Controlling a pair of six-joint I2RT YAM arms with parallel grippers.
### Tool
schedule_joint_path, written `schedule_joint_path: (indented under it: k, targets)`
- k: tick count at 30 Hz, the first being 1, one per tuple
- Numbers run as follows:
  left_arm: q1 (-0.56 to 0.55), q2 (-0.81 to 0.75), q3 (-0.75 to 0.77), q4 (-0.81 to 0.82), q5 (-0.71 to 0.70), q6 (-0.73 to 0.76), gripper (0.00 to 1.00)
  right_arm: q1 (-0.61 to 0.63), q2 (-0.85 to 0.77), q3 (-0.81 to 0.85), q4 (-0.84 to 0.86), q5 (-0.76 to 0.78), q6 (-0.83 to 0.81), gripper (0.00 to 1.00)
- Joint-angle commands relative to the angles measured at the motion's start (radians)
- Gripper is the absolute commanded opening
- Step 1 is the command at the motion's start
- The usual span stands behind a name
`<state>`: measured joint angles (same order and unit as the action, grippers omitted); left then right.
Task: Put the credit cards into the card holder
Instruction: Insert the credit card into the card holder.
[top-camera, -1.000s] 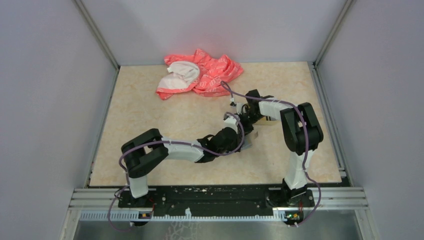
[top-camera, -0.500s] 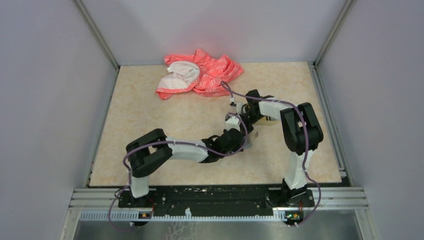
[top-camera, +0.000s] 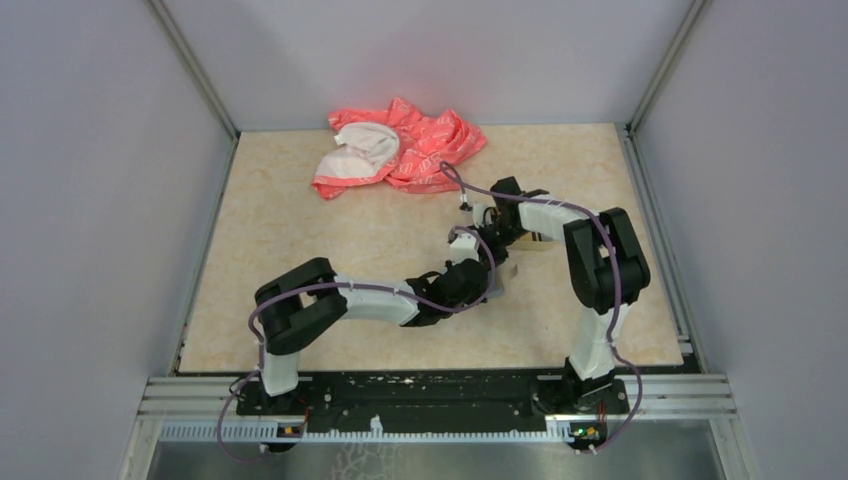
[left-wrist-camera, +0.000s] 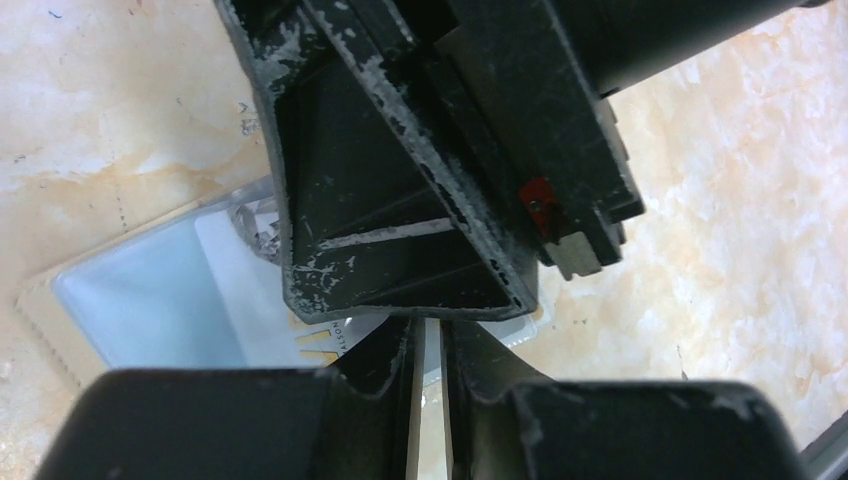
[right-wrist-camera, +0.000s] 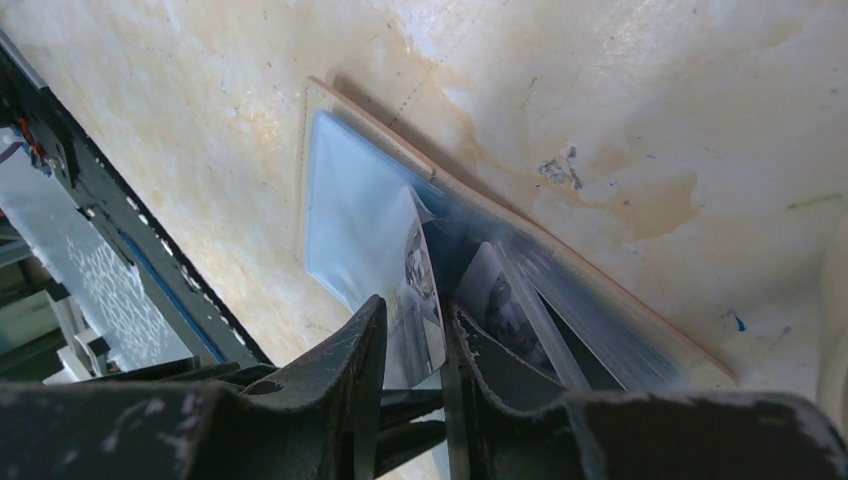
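Right end effector (right-wrist-camera: 415, 305) points down at the card holder (right-wrist-camera: 345, 210), jaws a little apart, with one of the credit cards (right-wrist-camera: 425, 285) standing on edge between them; we cannot tell whether the pads press it. That pale printed card tilts, its far end in the holder's fold, and a second printed card slants just beside it. We see the card holder lying open and flat on the table (right-wrist-camera: 620, 110), light-blue lining up, its long axis running from upper left to lower right in the right wrist view. Left end effector (left-wrist-camera: 427, 330) meets it from the opposite side, jaws narrow, with a thin pale strip in the slit; we cannot tell what that strip is. From above, both sit right of the table's centre.
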<state>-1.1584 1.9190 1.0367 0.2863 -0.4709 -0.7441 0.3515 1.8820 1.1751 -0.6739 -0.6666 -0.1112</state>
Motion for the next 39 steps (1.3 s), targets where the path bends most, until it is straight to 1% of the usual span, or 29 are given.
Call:
schedule_joint_path:
  k: [1,11,18,24,30,39]
  targets:
    - [0.020,0.035,0.015,-0.081,-0.074,0.011,0.17,0.003,-0.053,0.026,-0.029,0.089,-0.045,0.27]
    - [0.023,0.035,0.019,-0.055,-0.059,0.025,0.17,-0.001,-0.069,0.039,-0.031,0.088,-0.048,0.30]
    - [0.031,0.035,0.041,-0.025,-0.010,0.059,0.19,-0.001,-0.072,0.050,-0.041,0.067,-0.054,0.33]
    - [0.054,0.042,0.046,-0.030,0.009,0.030,0.19,-0.010,-0.093,0.057,-0.047,0.087,-0.062,0.37]
    - [0.088,0.049,0.049,-0.050,0.037,0.001,0.19,-0.025,-0.116,0.056,-0.046,0.090,-0.065,0.37]
    - [0.101,0.028,0.032,-0.071,0.026,0.009,0.20,-0.061,-0.199,0.038,-0.029,0.061,-0.073,0.38]
